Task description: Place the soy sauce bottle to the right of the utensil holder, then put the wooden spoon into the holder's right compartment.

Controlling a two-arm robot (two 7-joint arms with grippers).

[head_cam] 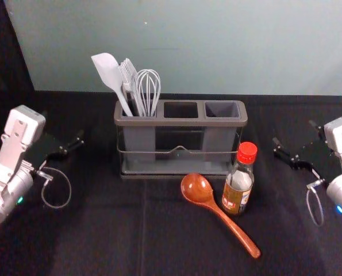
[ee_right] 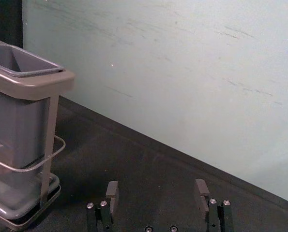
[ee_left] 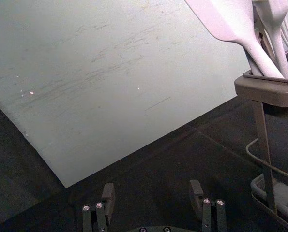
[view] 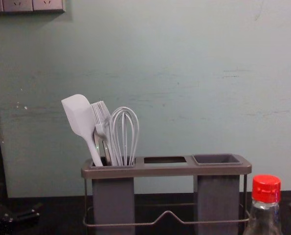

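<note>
Black cloth is covering the worktop (head_cam: 90, 241). Right claw (ee_right: 157, 184) is hovering, fingers apart; bottle (head_cam: 238, 187) is standing to its left, nearer the robot. Left claw (ee_left: 152, 185), also spread, is idling. Good grasping is likely requiring level mid-body approach, clearing the spoon (head_cam: 217, 211). Cap (head_cam: 247, 152) is pointing up, long axis running vertically.
</note>
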